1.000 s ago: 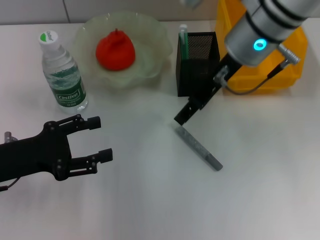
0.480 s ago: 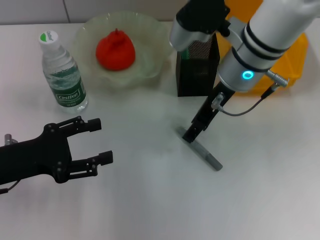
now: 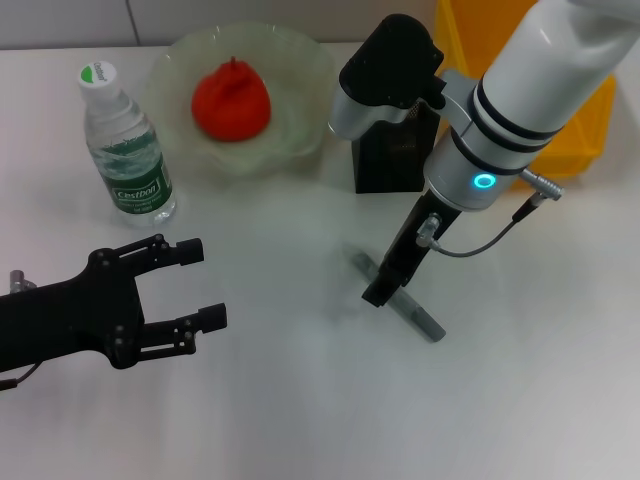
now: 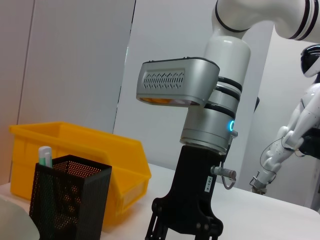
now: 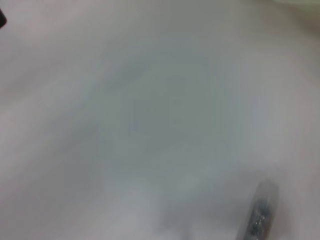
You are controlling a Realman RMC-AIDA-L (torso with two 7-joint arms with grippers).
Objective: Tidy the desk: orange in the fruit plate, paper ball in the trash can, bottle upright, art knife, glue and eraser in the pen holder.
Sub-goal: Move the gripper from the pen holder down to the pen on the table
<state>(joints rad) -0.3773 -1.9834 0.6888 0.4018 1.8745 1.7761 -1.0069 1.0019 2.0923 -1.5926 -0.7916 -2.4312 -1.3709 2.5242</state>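
Note:
The grey art knife (image 3: 421, 321) lies flat on the table in front of the pen holder (image 3: 385, 165); its end also shows in the right wrist view (image 5: 260, 216). My right gripper (image 3: 378, 291) is down on the knife's middle. The glue (image 4: 45, 155), a green stick with a white cap, stands in the pen holder (image 4: 70, 197). The orange (image 3: 232, 100) sits in the fruit plate (image 3: 172, 68). The bottle (image 3: 125, 150) stands upright at the far left. My left gripper (image 3: 200, 283) rests open and empty at the near left. The paper ball and eraser are out of view.
The yellow trash can (image 3: 578, 128) stands at the back right, behind the right arm, and shows again (image 4: 107, 152) behind the pen holder in the left wrist view. The right gripper (image 4: 183, 227) fills the middle of that view.
My right gripper has come down and toward the front, from beside the pen holder onto the art knife. The left arm has stayed still.

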